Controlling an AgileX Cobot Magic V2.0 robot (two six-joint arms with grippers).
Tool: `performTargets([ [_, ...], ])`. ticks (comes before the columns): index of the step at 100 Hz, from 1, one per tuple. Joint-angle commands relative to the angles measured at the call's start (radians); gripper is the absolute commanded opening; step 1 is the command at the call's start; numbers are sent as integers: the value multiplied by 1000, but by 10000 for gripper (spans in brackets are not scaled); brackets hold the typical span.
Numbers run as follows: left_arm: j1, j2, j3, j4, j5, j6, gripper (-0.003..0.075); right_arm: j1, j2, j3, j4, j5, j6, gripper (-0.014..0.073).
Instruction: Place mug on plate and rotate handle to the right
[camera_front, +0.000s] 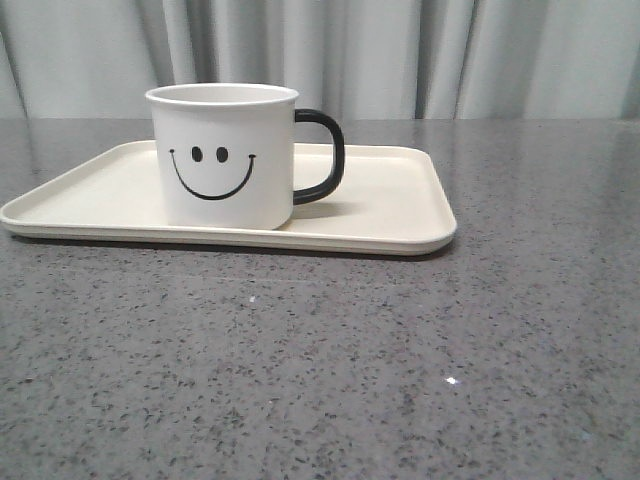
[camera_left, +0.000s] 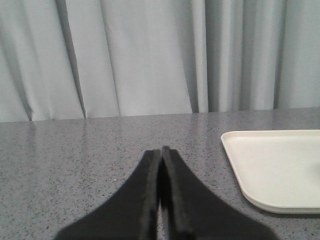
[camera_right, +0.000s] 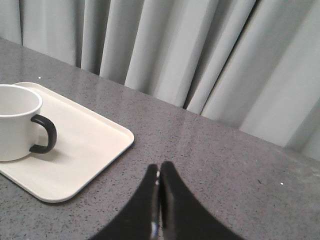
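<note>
Your mug (camera_front: 224, 155) stands upright on the plate (camera_front: 400, 215), left of centre, with the handle (camera_front: 322, 155) already pointing right, so the task looks done. Both grippers, left (camera_left: 161, 151) and right (camera_right: 159, 167), are pressed closed on nothing, well clear over the grey table (camera_front: 330, 360).

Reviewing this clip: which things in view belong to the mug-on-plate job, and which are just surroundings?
Job: mug, upright on the plate; its handle points right; left gripper and right gripper, both shut, empty.

Surroundings: grey speckled table; pale curtain.
</note>
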Motion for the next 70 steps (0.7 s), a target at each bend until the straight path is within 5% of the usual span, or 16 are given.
performTargets([
  [1,2,-17,7,9,-84,-8,-20,3,10,-25,17,-70,-1,-61],
  [70,0,-20,7,1,-67,-8,-20,3,10,-25,17,-70,-1,-61],
])
